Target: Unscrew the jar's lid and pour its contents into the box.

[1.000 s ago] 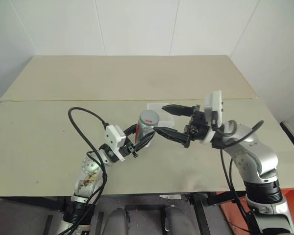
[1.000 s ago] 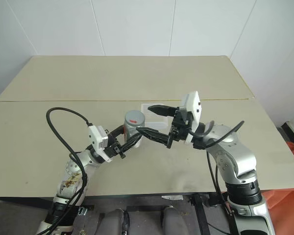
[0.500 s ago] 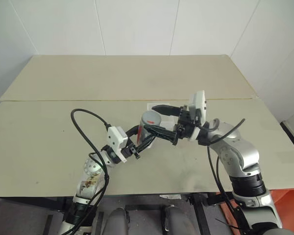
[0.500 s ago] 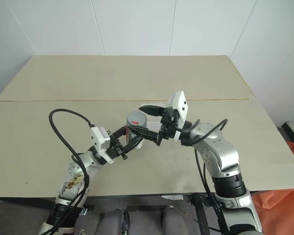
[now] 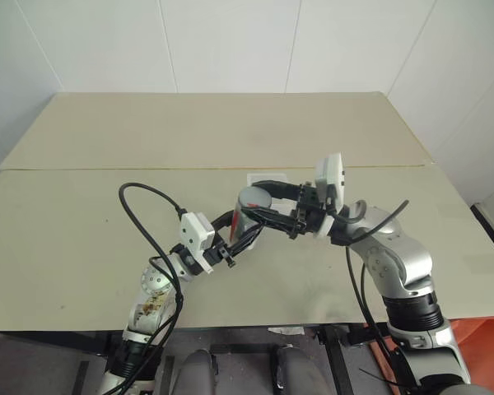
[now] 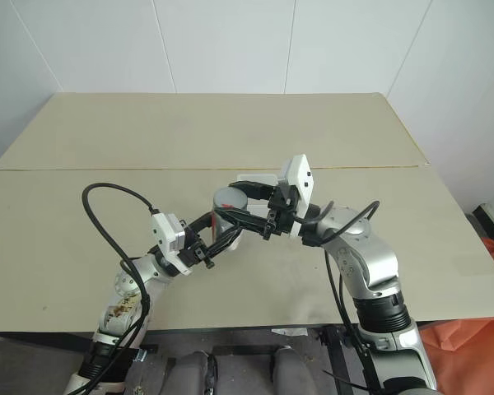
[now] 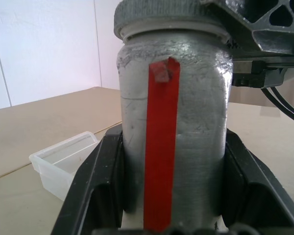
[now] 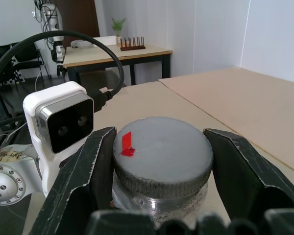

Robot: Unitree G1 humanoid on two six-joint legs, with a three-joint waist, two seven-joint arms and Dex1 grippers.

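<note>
Nearest to me, my left claw point(image 5: 245, 233) is clamped on the jar point(image 7: 172, 132), its two black fingers point(image 7: 95, 188) pressed against either side of the lower body and holding it upright above the worktop point(image 5: 82, 239). From the left wrist the jar looks like a cylinder with a cloudy, grey-smeared wall, rounded at the shoulder, and a red strip runs straight up its side to a small torn end just under the neck. I cannot tell what is inside through that wall. On top sits the lid point(image 8: 160, 152), a round grey screw cap with a ribbed edge, as wide as the jar, carrying a small red mark near its rim. My right claw point(image 5: 263, 204) reaches in from the right and is closed on that lid, one finger point(image 8: 83, 169) on each side of the ribbed edge. Just beyond the jar, resting on the worktop, is the box point(image 7: 66, 161), a shallow clear plastic tray with rounded corners, standing apart from the jar and both claws.
</note>
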